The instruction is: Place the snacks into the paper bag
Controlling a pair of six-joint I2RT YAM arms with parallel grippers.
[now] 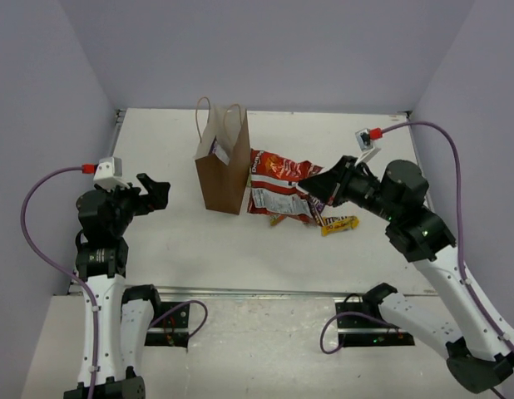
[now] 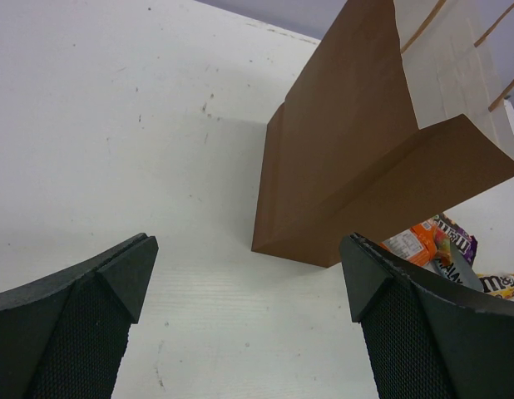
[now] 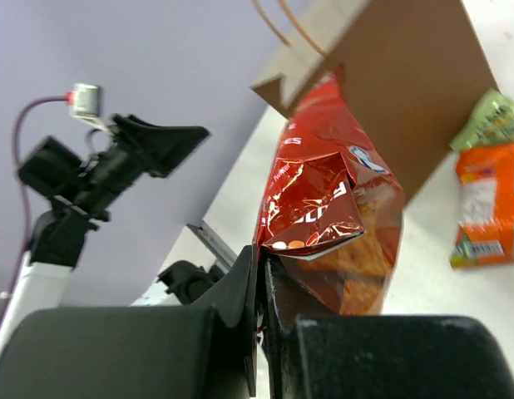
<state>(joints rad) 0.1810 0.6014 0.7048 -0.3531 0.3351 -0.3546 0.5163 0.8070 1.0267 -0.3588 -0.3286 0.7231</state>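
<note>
Beside paper bag point(image 1: 219, 174) | right pincer point(image 3: 261, 266) clamped on red chip bag point(image 3: 323, 199) | left pincer point(image 2: 247, 249) wide open

Paper bag point(image 1: 222, 179): one. Snacks point(image 1: 278, 166): at least five, overlapping. Arms point(image 1: 103, 241): two.

Counter point(image 1: 182, 249) bare from the paper bag point(image 1: 222, 176) to the left edge and along the near edge: free passage. Bag top open from above. Right of the bag, the snack pile point(image 1: 278, 199) lies against its side, and the right gripper point(image 1: 313, 189), clamped on the red chip bag point(image 1: 278, 166), blocks approach from above.
</note>
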